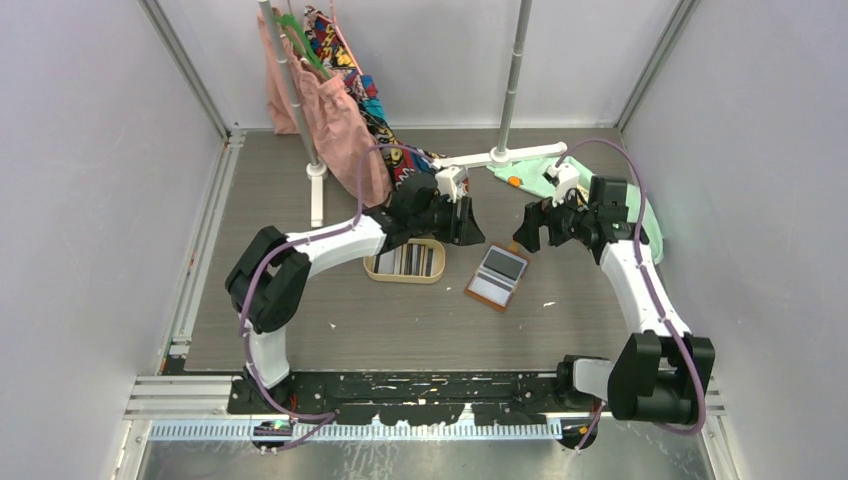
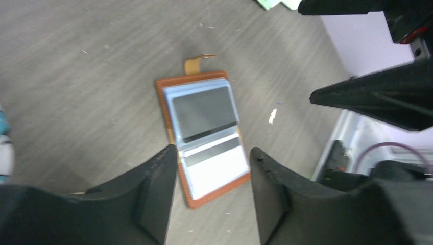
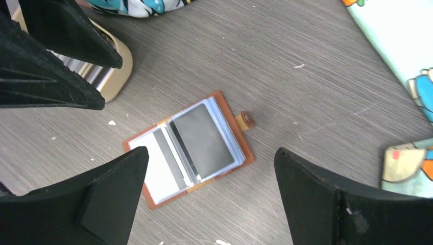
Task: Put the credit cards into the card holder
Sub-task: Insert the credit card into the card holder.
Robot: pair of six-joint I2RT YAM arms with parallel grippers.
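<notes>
The tan-brown leather card holder (image 1: pixel 497 277) lies open and flat on the grey table, snap tab pointing away. Its clear sleeves show a dark grey card (image 3: pixel 201 139) on one side and a white card (image 3: pixel 158 171) on the other. It also shows in the left wrist view (image 2: pixel 205 132). More credit cards (image 1: pixel 408 261) stand in the oval tan wooden tray (image 1: pixel 404 276), left of the holder. My left gripper (image 1: pixel 474 222) is open and empty, above the table between tray and holder. My right gripper (image 1: pixel 525 230) is open and empty, well above the holder's far right.
A clothes rack with pink and patterned garments (image 1: pixel 335 110) stands at the back left, its pole base (image 1: pixel 503 156) at the back centre. A mint-green printed cloth (image 1: pixel 545 180) lies at the back right. White walls enclose the table.
</notes>
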